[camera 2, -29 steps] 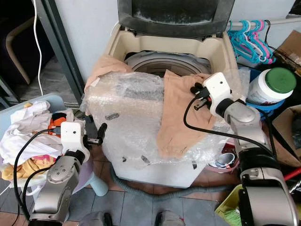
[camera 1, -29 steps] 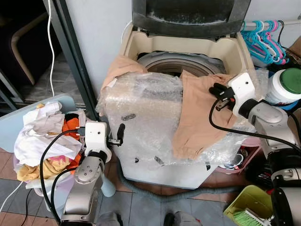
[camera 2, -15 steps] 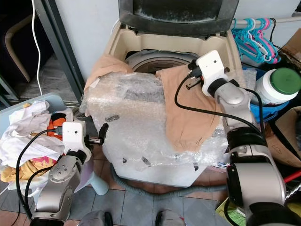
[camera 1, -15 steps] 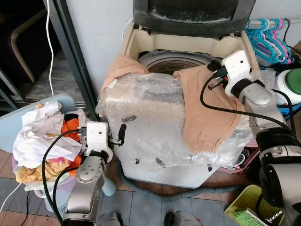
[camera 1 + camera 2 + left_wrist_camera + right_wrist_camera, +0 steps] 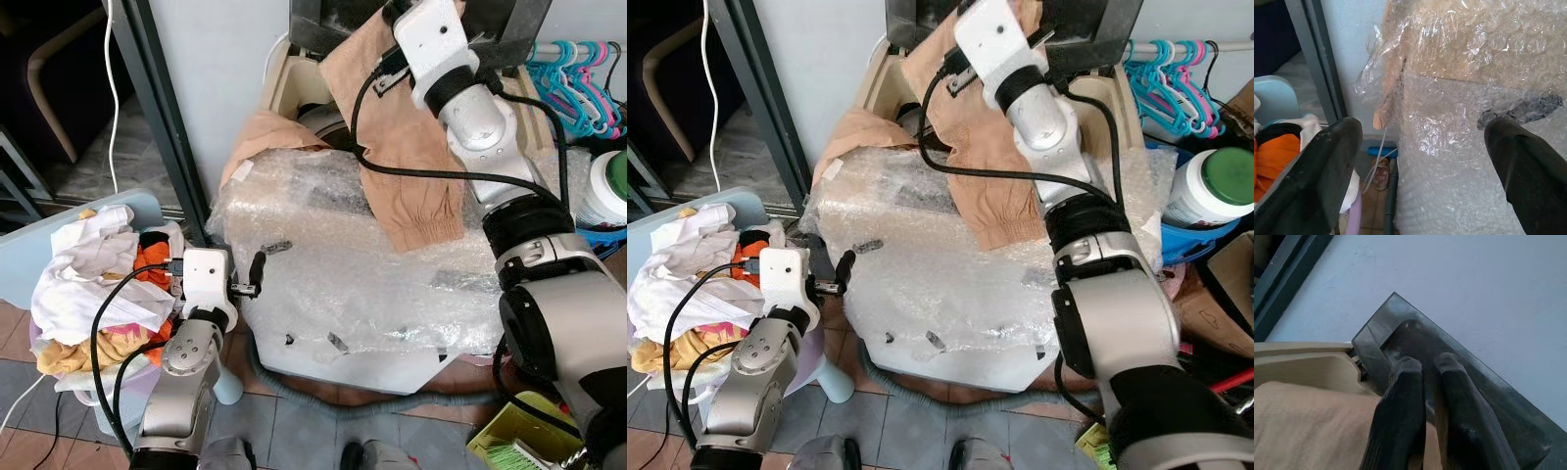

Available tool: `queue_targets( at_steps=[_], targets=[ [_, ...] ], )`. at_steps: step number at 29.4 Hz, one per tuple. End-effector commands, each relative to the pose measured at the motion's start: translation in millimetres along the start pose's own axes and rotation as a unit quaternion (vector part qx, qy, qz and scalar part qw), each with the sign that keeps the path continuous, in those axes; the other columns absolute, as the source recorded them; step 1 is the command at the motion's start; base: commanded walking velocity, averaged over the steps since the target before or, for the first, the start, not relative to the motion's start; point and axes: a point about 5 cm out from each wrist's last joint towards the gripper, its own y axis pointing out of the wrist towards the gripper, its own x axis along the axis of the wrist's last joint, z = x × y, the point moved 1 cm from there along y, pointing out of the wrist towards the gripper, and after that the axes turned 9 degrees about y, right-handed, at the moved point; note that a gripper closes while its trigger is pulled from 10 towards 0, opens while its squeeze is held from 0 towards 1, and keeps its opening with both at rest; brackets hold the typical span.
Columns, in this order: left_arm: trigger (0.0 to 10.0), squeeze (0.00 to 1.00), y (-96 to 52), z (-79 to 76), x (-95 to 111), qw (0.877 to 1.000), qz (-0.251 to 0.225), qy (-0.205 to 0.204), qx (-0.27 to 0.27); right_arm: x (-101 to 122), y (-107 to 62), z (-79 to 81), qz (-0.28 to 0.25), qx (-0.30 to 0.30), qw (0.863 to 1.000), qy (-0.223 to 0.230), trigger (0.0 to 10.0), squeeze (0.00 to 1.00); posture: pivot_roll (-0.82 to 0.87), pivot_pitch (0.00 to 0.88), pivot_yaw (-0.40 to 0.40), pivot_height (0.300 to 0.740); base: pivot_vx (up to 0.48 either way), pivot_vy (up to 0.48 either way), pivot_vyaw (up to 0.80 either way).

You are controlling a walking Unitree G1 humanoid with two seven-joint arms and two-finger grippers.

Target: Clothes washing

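Hanging beige garment (image 5: pixel 392 117) and right arm (image 5: pixel 470 108) block the drum opening.

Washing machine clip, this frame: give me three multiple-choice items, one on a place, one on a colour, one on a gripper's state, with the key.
1. Where does the beige garment hang?
A. Lifted over the washing machine by the right gripper
B. In the laundry basket
C. On the floor

2. What colour is the lid of the white jar?
A. Red
B. Green
C. Black

3. How are the left gripper's fingers?
A. Shut on cloth
B. Shut on nothing
C. Spread apart, holding nothing

Key: 1 A, the cloth hangs from the raised right arm, fingers closed on it. 2 B, the right eye view shows a green cap. 3 C, the left wrist view shows bubble wrap between the fingers.
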Motion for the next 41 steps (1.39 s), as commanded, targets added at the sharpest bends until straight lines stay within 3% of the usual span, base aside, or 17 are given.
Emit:
queue_targets(
  at_steps=[1,6,9,12,14,18,20,22,27,28,31,32,34,37,41],
  targets=[
    [10.0,0.0,0.1,-0.4,-3.2,1.0,0.006,0.001,0.0,1.2,-3.1,-19.4,-0.001,-0.034,0.999,0.005,10.0,1.0,-0.06,0.012,-0.031,0.74,0.0,0.0,0.0],
    [10.0,0.0,1.5,-3.2,-3.0,1.0,0.005,0.002,-0.01,-6.8,-16.4,-36.9,0.005,-0.027,1.0,0.012,10.0,1.0,-0.07,0.012,-0.023,0.74,0.0,0.0,0.0],
    [10.0,0.0,0.9,-3.9,-3.4,1.0,0.006,0.001,-0.01,-14.2,-28.6,-35.7,0.014,0.041,0.997,0.063,10.0,1.0,-0.07,0.016,-0.024,0.74,0.0,0.0,0.0],
    [10.0,0.0,0.4,-3.7,-4.0,1.0,0.008,-0.002,-0.009,-27.8,-50.7,-24.6,0.048,0.148,0.983,0.098,10.0,1.0,-0.07,0.019,-0.024,0.74,0.0,0.0,0.0],
    [10.0,0.0,0.3,-3.7,-4.2,1.0,0.009,-0.002,-0.009,-30.6,-55.2,-22.5,0.056,0.165,0.979,0.104,10.0,1.0,-0.07,0.019,-0.024,0.74,0.0,0.0,0.0],
    [10.0,0.0,1.1,-4.7,-5.0,1.0,0.01,-0.003,-0.013,-49.9,-90.2,-6.1,0.12,0.278,0.935,0.187,10.0,1.0,-0.08,0.02,-0.02,0.74,0.0,0.0,0.0],
    [10.0,0.0,1.7,-5.2,-4.9,1.0,0.01,-0.003,-0.015,-61.4,-101.7,0.9,0.151,0.309,0.919,0.194,10.0,1.0,-0.08,0.021,-0.018,0.74,0.0,0.0,0.0],
    [10.0,0.0,1.9,-5.2,-4.9,1.0,0.01,-0.003,-0.015,-66.1,-103.6,2.3,0.161,0.313,0.916,0.191,10.0,1.0,-0.08,0.021,-0.018,0.74,0.0,0.0,0.0],
    [10.0,0.0,1.6,-4.0,-4.7,1.0,0.009,-0.002,-0.014,-86.4,-108.7,8.4,0.217,0.304,0.918,0.133,10.0,1.0,-0.07,0.018,-0.02,0.74,0.0,0.0,0.0],
    [10.0,0.0,1.3,-3.0,-4.9,1.0,0.009,-0.002,-0.011,-85.1,-99.9,7.5,0.215,0.268,0.93,0.132,10.0,1.0,-0.07,0.018,-0.023,0.74,0.0,0.0,0.0],
    [10.0,0.0,1.3,-2.6,-4.7,1.0,0.009,-0.001,-0.009,-81.3,-83.3,3.4,0.207,0.206,0.946,0.139,10.0,1.0,-0.06,0.018,-0.023,0.74,0.0,0.0,0.0],
    [10.0,0.0,1.5,-2.1,-4.6,1.0,0.009,0.0,-0.008,-79.9,-72.7,-1.2,0.206,0.156,0.955,0.143,10.0,1.0,-0.07,0.018,-0.022,0.74,0.0,0.0,0.0],
    [10.0,0.0,1.6,-1.7,-4.5,1.0,0.009,0.0,-0.007,-79.3,-65.2,-7.0,0.209,0.112,0.961,0.143,10.0,1.0,-0.07,0.018,-0.022,0.74,0.0,0.0,0.0],
    [10.0,0.0,1.4,-1.7,-4.3,1.0,0.008,0.001,-0.007,-64.3,-50.0,-24.2,0.169,0.037,0.978,0.121,10.0,1.0,-0.06,0.017,-0.024,0.74,0.0,0.0,0.0],
    [10.0,0.0,0.8,-1.6,-4.4,1.0,0.009,0.001,-0.006,-39.3,-34.6,-43.7,0.106,-0.045,0.987,0.113,10.0,1.0,-0.06,0.018,-0.025,0.74,0.0,0.0,0.0]
  ],
)
